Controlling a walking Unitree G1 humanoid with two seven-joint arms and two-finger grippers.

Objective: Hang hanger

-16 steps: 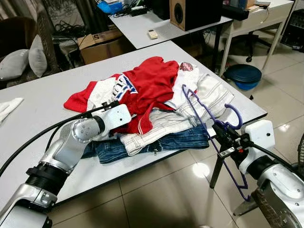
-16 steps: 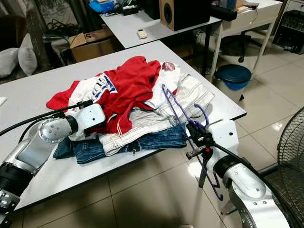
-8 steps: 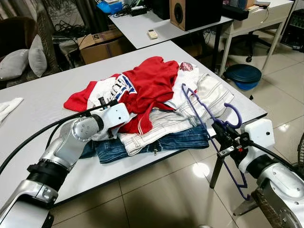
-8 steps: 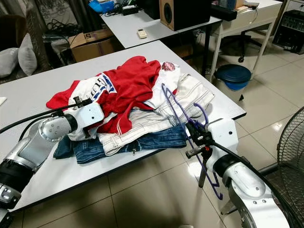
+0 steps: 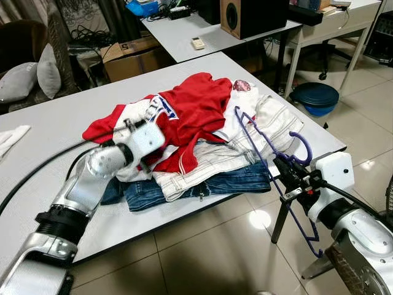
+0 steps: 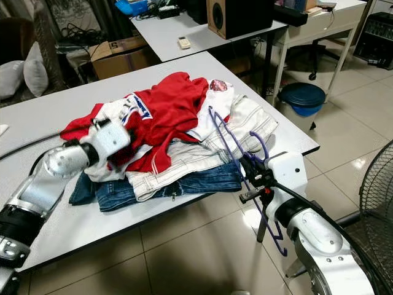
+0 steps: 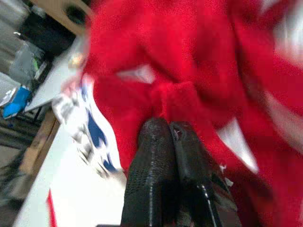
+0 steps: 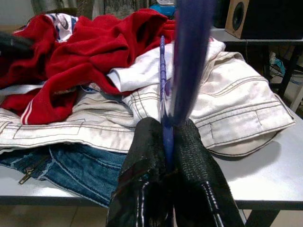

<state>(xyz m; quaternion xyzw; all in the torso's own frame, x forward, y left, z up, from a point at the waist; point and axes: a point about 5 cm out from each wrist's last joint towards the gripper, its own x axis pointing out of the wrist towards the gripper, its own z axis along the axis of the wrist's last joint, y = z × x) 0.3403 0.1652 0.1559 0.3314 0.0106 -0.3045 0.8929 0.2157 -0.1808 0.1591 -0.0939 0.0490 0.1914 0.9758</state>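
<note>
Right gripper [image 5: 287, 167]: at the near right, just off the table's right edge, its black fingers [image 8: 189, 156] pinched tight on the hanger's wire.
Hanger [image 5: 261, 144]: purple wire; its top leans over the right part of the clothes pile, its hook curls up just beyond the gripper, and its lower corner hangs below the table edge over the floor.
Table [image 5: 55, 126]: grey top, running from near left to far right, bearing the pile.
Jeans [image 5: 236, 180]: blue denim at the bottom of the pile, along the table's near edge.
White trousers [image 5: 273, 120]: cream with dark stitching, lying over the jeans on the right side of the pile, under the hanger.
Left gripper [image 7: 170, 128]: at the left of the pile, on the red shirt; the wrist view has the two fingers [image 7: 154, 161] pressed together with red cloth right at their tips, caught between them.
Red shirt [image 5: 199, 104]: red with white panels and blue lettering, heaped on top of the pile, at its middle and left.
Floor [image 5: 215, 246]: glossy pale tiles, near and right of the table.
Blue-lidded bin [image 5: 314, 97]: round, on the floor to the right, past the table's far corner.
Box [image 5: 132, 55]: cardboard, beyond the table's far edge.
Far table [image 5: 184, 34]: white, with a remote and a dark speaker [image 5: 245, 15] on it.
Cushions [image 5: 34, 77]: grey, far left.
</note>
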